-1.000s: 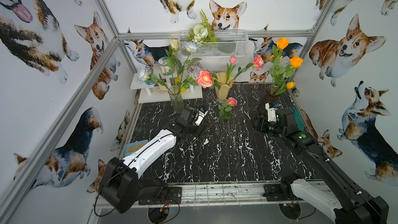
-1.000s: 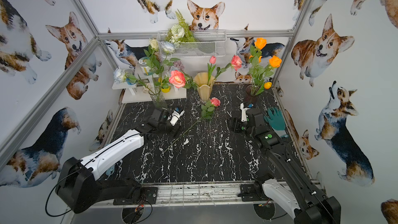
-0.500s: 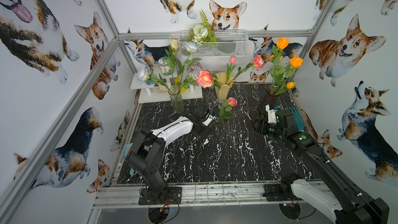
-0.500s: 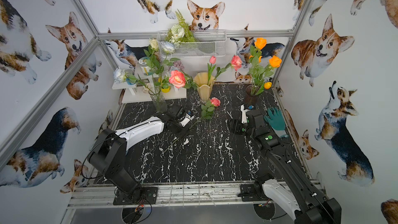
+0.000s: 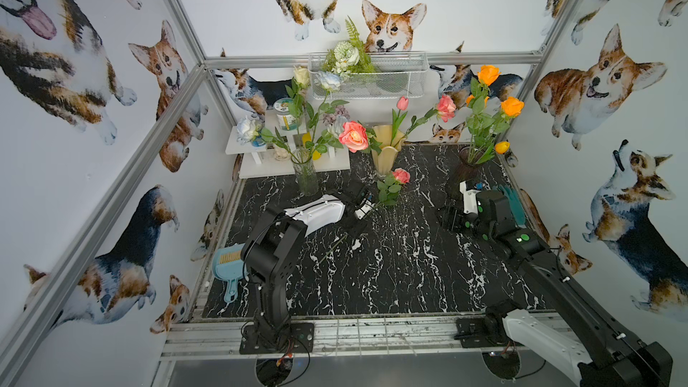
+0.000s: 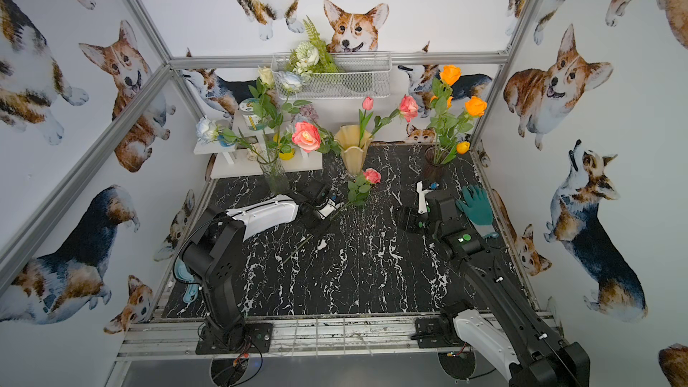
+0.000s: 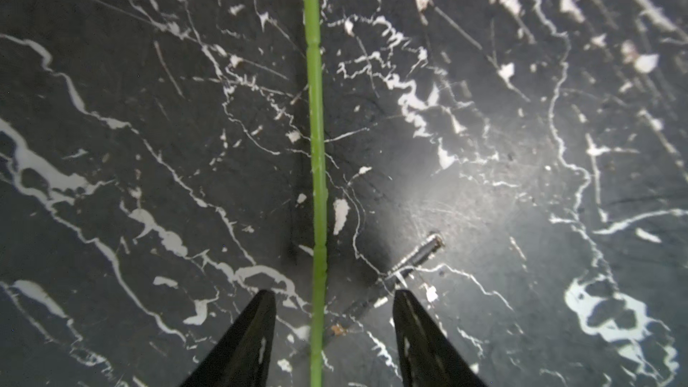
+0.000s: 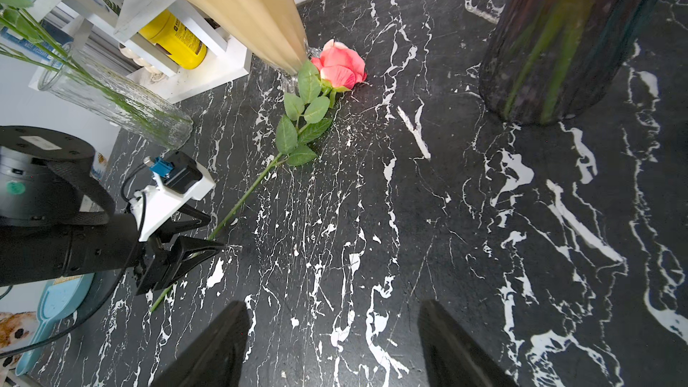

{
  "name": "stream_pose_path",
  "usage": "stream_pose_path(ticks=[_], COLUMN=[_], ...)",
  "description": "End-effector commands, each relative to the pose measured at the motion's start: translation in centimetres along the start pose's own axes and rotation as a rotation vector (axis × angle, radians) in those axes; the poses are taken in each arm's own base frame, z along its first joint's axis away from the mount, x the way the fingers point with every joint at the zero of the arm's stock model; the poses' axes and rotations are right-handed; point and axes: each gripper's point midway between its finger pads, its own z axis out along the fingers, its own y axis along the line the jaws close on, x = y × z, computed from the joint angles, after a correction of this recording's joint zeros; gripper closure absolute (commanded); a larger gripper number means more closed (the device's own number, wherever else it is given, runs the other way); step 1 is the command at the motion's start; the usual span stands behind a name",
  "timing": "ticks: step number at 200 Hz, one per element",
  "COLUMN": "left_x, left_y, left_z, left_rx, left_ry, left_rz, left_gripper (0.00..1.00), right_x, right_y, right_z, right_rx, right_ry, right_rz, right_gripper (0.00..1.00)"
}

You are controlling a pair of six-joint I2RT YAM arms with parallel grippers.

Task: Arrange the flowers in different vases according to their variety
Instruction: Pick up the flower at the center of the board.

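Right wrist: purple vase (image 8: 614, 31) w/ green stems (image 8: 540, 57); clear vase (image 8: 123, 106) likewise.

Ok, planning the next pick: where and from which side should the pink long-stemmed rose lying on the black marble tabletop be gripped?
The bare green stem below the leaves, from above, jaws across it. The pink rose lies flat, bloom and leaves crowding the cream-yellow wavy vase; the lower stem is clear, and the left gripper straddles it, open.

basket (image 5: 394, 83): fern bouquet (image 5: 346, 55) | white shelf (image 5: 260, 171): jar (image 5: 284, 115) | blue dustpan (image 5: 227, 266): left side | green glove (image 6: 476, 206): right side
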Motion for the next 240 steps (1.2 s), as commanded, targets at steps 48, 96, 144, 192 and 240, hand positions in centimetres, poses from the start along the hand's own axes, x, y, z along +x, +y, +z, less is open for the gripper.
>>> stream_pose_path(ticks=[48, 96, 144, 192, 240], left_x=[0.3, 0.8, 0.9, 0.7, -0.7], left_y=[0.0, -0.1, -0.2, -0.7, -1.8], left_z=[1.4, 2.7, 3.2, 2.9, 0.7], left_rx=[0.008, 0.019, 0.019, 0.017, 0.006], left_ry=[0.055, 0.089, 0.085, 0.073, 0.005], left_rz=[0.008, 0.012, 0.011, 0.026, 0.056], left_gripper=[0.57, 0.77, 0.89, 1.0, 1.0], right_x=[0.2, 0.3, 0.2, 0.3, 0.8], right_y=[-0.2, -0.3, -0.3, -0.2, -0.3], right_z=[0.1, -0.1, -0.1, -0.3, -0.2], right_rx=[0.007, 0.009, 0.009, 0.003, -0.008], right_ry=[0.0, -0.002, -0.006, -0.009, -0.005], right_rz=[-0.016, -0.015, -0.014, -0.011, 0.001], right_gripper=[0.23, 0.23, 0.23, 0.23, 0.22])
